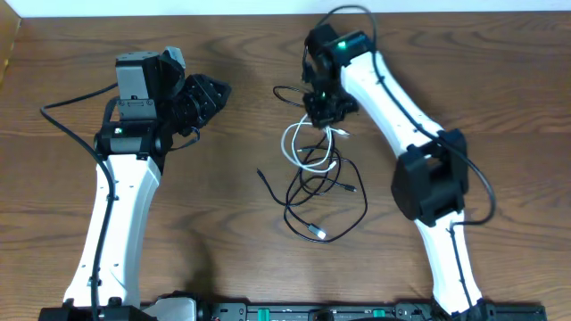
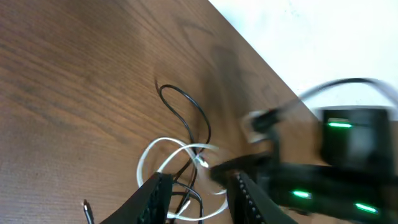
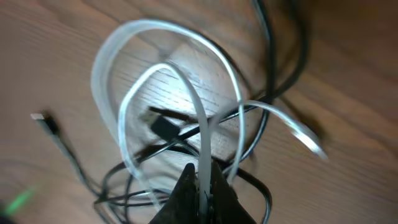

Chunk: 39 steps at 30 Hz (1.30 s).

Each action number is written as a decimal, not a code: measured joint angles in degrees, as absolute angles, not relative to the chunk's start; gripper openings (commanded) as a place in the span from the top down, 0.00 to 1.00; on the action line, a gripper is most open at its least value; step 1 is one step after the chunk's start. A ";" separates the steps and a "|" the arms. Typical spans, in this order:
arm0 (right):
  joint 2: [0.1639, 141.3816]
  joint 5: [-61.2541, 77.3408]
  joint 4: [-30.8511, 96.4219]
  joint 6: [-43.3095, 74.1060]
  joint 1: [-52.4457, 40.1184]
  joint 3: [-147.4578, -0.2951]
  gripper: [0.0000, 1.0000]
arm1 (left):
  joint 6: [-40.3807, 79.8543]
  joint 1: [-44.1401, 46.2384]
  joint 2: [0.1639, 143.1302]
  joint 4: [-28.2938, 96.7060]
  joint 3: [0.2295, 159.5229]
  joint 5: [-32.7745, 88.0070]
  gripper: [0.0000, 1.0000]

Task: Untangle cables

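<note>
From above, we see the 3 cables in 1 loose tangle on the wooden desk (image 1: 241, 223), a little toward 3 o'clock from its middle. The white cable (image 1: 287, 141) coils in the tangle's 12 o'clock half. The 2 black cables spread in wider loops toward 6 o'clock, and 1 silver-tipped plug (image 1: 317, 234) lies at the tangle's 6 o'clock edge.

The right pincer (image 1: 326, 114) sits at the tangle's 12 o'clock edge, right over the white coils. In the right wrist view, its pincer (image 3: 202, 186) is pinched tight on 1 strand of the white cable (image 3: 194, 99), which rises from between the tips toward 12 o'clock. A strand of black cable (image 3: 186, 135) crosses the gripped strand, and a black plug (image 3: 163, 126) lies inside the white loop.

The left pincer (image 1: 214, 92) is at about 10 o'clock from the tangle, well apart from it. In its wrist view, the left pincer (image 2: 199, 199) shows a narrow gap with nothing gripped. Beyond it we see the white cable (image 2: 168, 144), a loop of black cable (image 2: 186, 102) and the blurred right arm (image 2: 348, 143) at 3 o'clock.
</note>
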<state>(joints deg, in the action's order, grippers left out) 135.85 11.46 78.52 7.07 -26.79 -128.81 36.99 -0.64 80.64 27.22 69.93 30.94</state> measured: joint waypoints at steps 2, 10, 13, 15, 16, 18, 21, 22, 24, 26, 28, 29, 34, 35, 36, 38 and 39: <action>132.53 11.49 78.26 7.07 -26.20 -130.41 0.99 | 36.99 -0.64 80.64 27.33 69.93 30.94 0.66; 108.20 10.98 68.84 8.08 -21.82 -136.49 0.99 | 36.99 -0.67 80.64 28.51 69.93 30.94 0.66; 101.67 10.81 64.97 8.84 -19.70 -137.71 0.99 | 36.99 -0.64 80.64 28.53 69.93 30.94 0.66; 99.15 10.79 63.57 9.74 -18.11 -138.08 0.99 | 36.99 -0.67 80.64 28.53 69.93 30.94 0.66; 98.56 10.85 63.42 10.33 -17.12 -138.08 0.99 | 36.99 -0.64 80.64 28.53 69.93 30.94 0.66; 98.72 10.81 63.53 10.94 -15.57 -138.04 0.99 | 36.99 -0.64 80.64 28.53 69.93 30.94 0.66; 100.73 10.61 63.53 11.55 -12.69 -137.51 0.99 | 36.99 -0.67 80.64 28.56 69.93 30.94 0.66; 101.58 10.50 63.31 11.64 -11.84 -137.34 0.99 | 36.99 -0.64 80.64 28.69 69.93 30.94 0.66; 103.83 10.39 61.89 11.79 -9.80 -137.08 0.99 | 36.99 -0.64 80.64 29.02 69.93 30.94 0.66; 106.41 10.20 59.64 11.81 -7.79 -137.03 0.99 | 36.99 -0.58 80.64 29.21 69.93 30.94 0.66; 109.06 10.17 57.17 11.86 -5.39 -136.86 0.99 | 36.99 -0.16 80.79 29.41 69.93 30.92 0.66; 110.21 10.20 55.61 11.92 -4.29 -136.86 0.99 | 36.99 0.16 80.86 29.47 69.93 30.92 0.66; 118.06 9.76 49.58 11.88 3.09 -136.86 0.99 | 36.99 2.76 81.45 29.54 69.93 30.68 0.66; 119.90 9.32 48.45 11.88 4.80 -136.84 0.99 | 36.99 3.44 81.45 29.58 69.93 30.37 0.66; 121.51 9.13 47.22 11.88 6.22 -136.79 0.99 | 36.99 4.05 81.45 29.56 69.93 29.91 0.66; 124.60 8.32 44.58 11.88 9.04 -136.73 0.99 | 36.99 5.45 81.45 29.58 69.93 28.93 0.66; 126.04 7.86 43.18 11.90 10.35 -136.70 0.99 | 36.99 6.17 81.45 29.56 69.93 28.27 0.66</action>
